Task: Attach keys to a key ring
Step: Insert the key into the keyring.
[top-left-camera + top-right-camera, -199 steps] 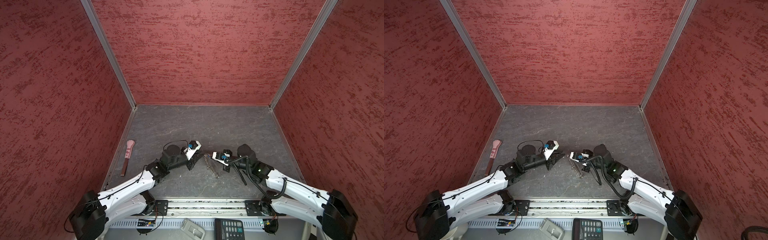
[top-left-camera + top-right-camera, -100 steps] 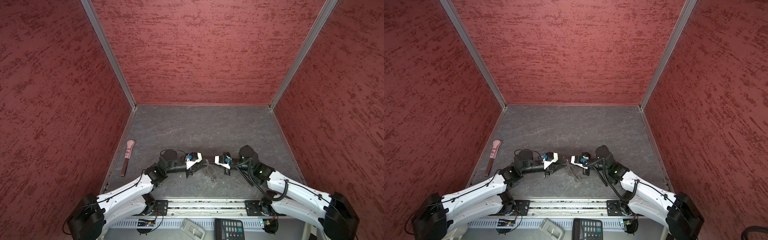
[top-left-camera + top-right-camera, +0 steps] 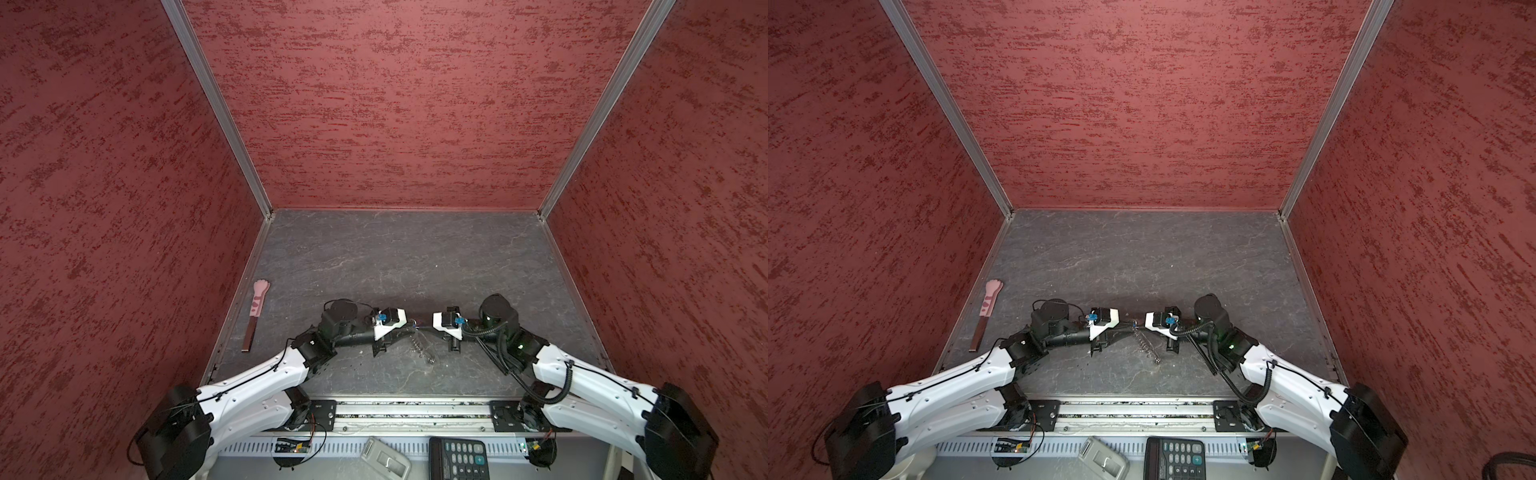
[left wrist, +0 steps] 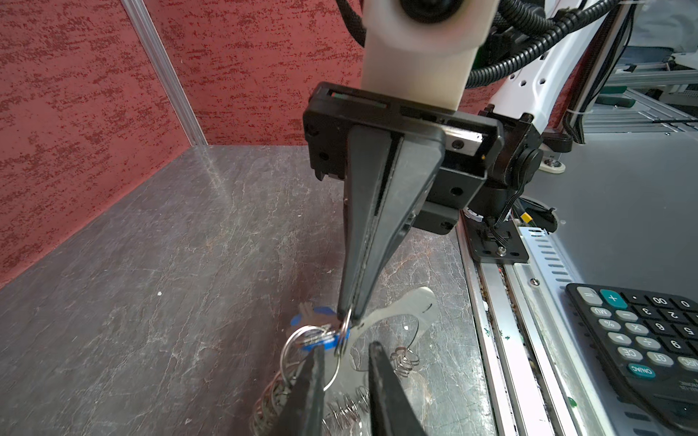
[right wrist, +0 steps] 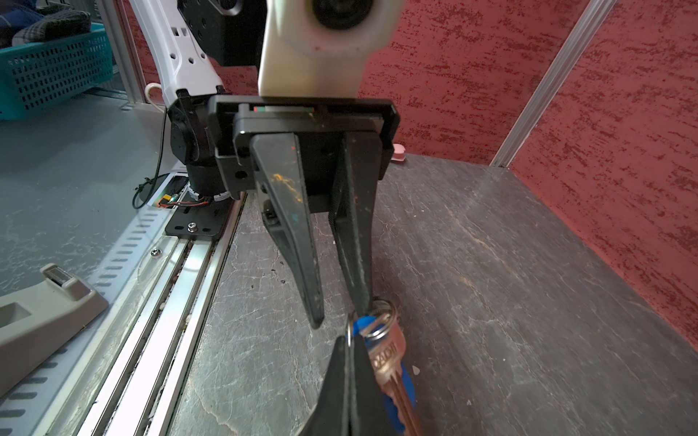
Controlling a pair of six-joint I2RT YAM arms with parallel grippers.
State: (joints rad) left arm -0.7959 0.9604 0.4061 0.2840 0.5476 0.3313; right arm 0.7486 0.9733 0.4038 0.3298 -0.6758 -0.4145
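My right gripper (image 5: 351, 339) is shut edge-on on a thin silver ring (image 4: 343, 334) well above the table. A copper key (image 5: 389, 358) and a blue key tag (image 5: 406, 381) hang from that bunch beside its jaws. My left gripper (image 4: 347, 347) faces it tip to tip with its fingers apart. One of the left fingers (image 4: 315, 377) crosses a larger silver key ring (image 4: 291, 347) that joins a row of silver links (image 4: 270, 400). In both top views the grippers (image 3: 409, 328) (image 3: 1140, 326) meet at the table's near middle, with the links (image 3: 419, 347) trailing below.
A pink paw-tipped stick (image 3: 257, 307) lies by the left wall. Loose wire springs (image 4: 404, 362) and a thin cut-out plate (image 4: 415, 309) hang under the grippers. A calculator (image 3: 457, 457) and a grey tape dispenser (image 3: 384, 459) sit beyond the front rail (image 3: 415, 411).
The left gripper has turned toward the right gripper. The two now meet closer to the front edge. The right gripper has stayed shut.
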